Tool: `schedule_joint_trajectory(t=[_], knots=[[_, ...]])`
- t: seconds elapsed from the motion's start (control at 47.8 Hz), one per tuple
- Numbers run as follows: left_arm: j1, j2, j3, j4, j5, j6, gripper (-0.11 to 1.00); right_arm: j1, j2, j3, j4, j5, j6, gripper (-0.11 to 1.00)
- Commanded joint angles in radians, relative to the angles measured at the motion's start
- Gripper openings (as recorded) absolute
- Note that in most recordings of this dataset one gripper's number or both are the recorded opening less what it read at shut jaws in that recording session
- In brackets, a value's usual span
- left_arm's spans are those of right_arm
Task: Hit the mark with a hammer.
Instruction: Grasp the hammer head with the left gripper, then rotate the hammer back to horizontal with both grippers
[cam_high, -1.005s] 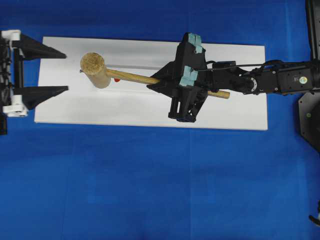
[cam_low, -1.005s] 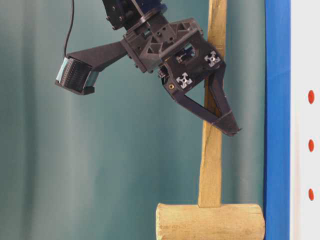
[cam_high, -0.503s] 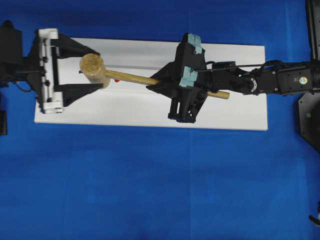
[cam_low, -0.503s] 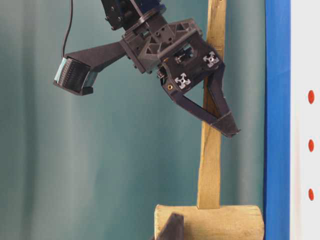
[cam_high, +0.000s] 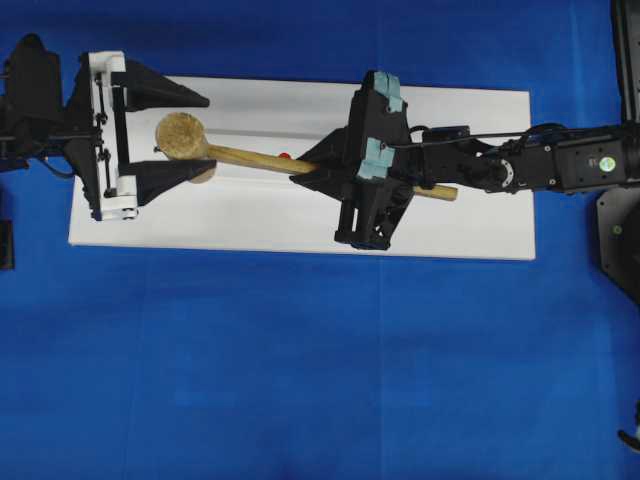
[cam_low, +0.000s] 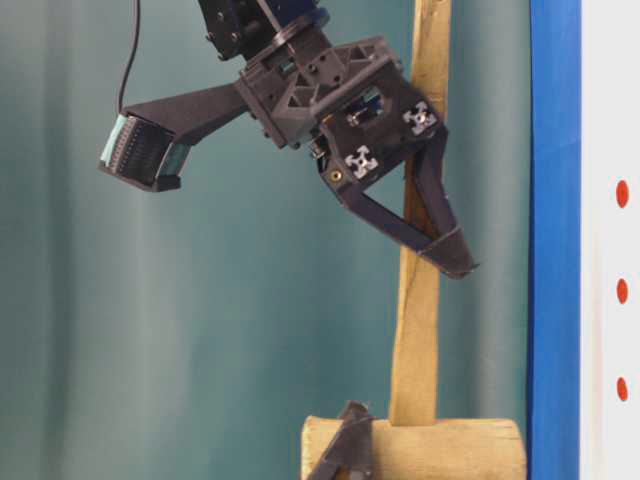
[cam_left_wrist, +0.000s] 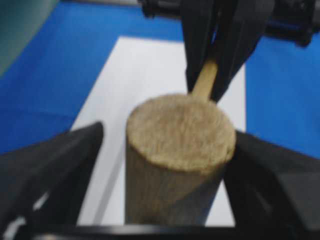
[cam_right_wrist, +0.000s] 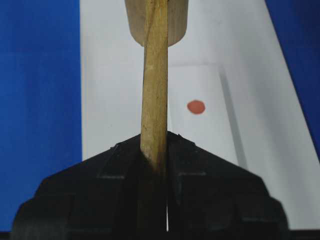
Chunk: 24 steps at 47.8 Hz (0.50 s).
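The hammer's thick wooden head (cam_high: 182, 135) stands on end at the left of the white board (cam_high: 450, 230). Its handle (cam_high: 260, 158) runs right into my right gripper (cam_high: 305, 168), which is shut on it. The right wrist view shows the handle (cam_right_wrist: 154, 75) clamped between the jaws of that gripper (cam_right_wrist: 155, 140). A red mark (cam_high: 285, 156) (cam_right_wrist: 196, 107) lies on the board just beside the handle. My left gripper (cam_high: 205, 135) (cam_left_wrist: 167, 150) is open around the hammer head (cam_left_wrist: 180, 125). One finger (cam_left_wrist: 270, 170) touches the head and the other stands apart from it.
Blue cloth (cam_high: 300, 380) surrounds the board on all sides. In the table-level view the board's face shows three red dots in a row (cam_low: 622, 291). There the hammer head (cam_low: 440, 450) is low, with a left finger (cam_low: 345, 450) against it.
My left gripper has come in from the left edge to straddle the hammer head, and its jaws have narrowed. The hammer has shifted slightly. My right gripper keeps its hold.
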Motion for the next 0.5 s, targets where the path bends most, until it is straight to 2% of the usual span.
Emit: schedule_joint_trajectory(t=[0.0,0.105,0.126,0.482], knots=[[0.002,0.0,-0.029,-0.002,0.015,-0.002,0.74,0.003,-0.017,-0.038,-0.003,-0.005,-0.002,0.02],[-0.003,-0.002,-0.029,-0.002,0.018,-0.002,0.47,0.003,-0.017,-0.041,-0.003,-0.005,-0.002,0.02],[-0.006,-0.002,-0.029,-0.002,0.018,-0.002,0.45,0.003,-0.018,-0.043,-0.003,-0.003,-0.002,0.02],[-0.006,-0.025,-0.017,-0.002,0.018,0.0,0.46,0.003,-0.017,-0.052,-0.003,-0.005,-0.002,0.02]])
